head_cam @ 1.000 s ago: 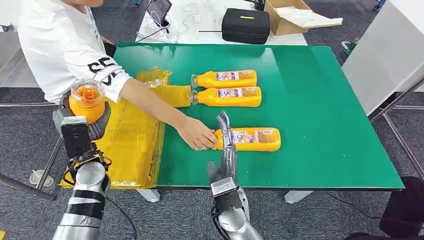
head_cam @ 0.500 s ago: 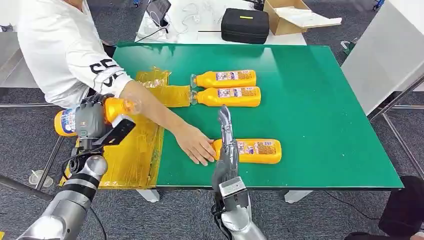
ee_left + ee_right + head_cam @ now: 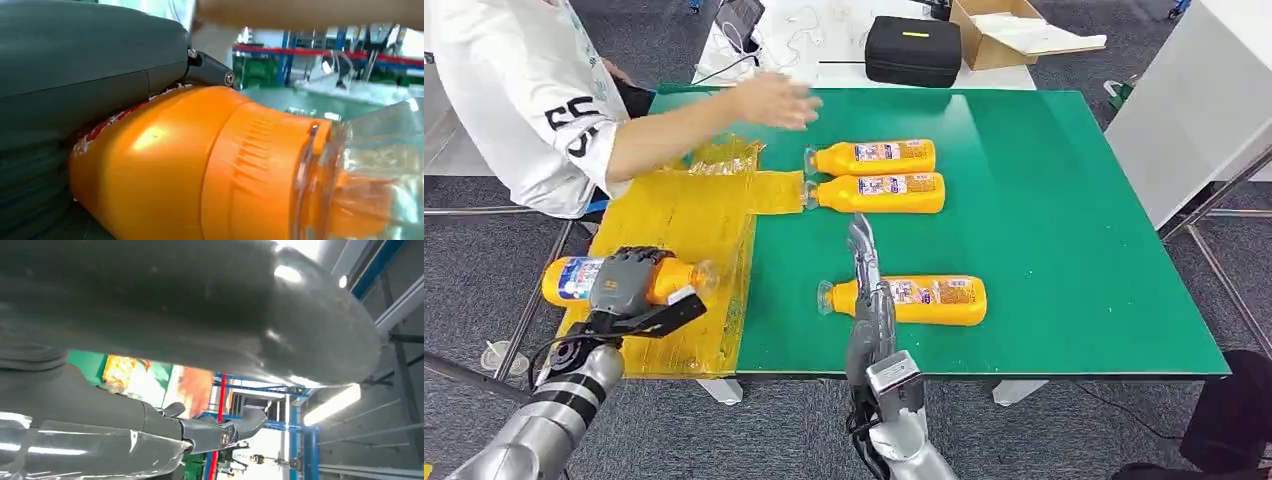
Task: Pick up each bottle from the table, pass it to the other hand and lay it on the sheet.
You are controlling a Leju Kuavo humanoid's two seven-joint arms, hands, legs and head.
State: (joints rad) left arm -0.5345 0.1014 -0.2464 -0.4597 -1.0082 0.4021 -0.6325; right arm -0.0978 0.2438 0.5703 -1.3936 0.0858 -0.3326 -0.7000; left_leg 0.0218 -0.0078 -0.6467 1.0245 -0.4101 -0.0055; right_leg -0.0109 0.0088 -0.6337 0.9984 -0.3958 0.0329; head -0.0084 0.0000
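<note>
My left hand [image 3: 624, 283] grips an orange bottle [image 3: 669, 278] on its side, low over the near left part of the yellow sheet [image 3: 684, 225], clear cap pointing toward the table. The left wrist view shows that bottle [image 3: 175, 165] and its clear cap [image 3: 370, 170] close up under my thumb [image 3: 90, 65]. My right hand [image 3: 871, 300] is open with its fingers stretched straight, standing in front of the neck of another orange bottle [image 3: 934, 300] that lies near the table's front edge. Two more bottles [image 3: 874, 157] [image 3: 879, 192] lie side by side farther back.
A person in a white shirt stands at the left, one hand [image 3: 774, 100] held over the far edge of the green table [image 3: 1064, 200]. A black case [image 3: 914, 50] and a cardboard box [image 3: 1004, 30] sit on a table behind. A white panel [image 3: 1194, 100] stands at the right.
The person let go of the near bottle and drew the hand back to the far side. My left hand turned its bottle onto its side and lowered it over the sheet.
</note>
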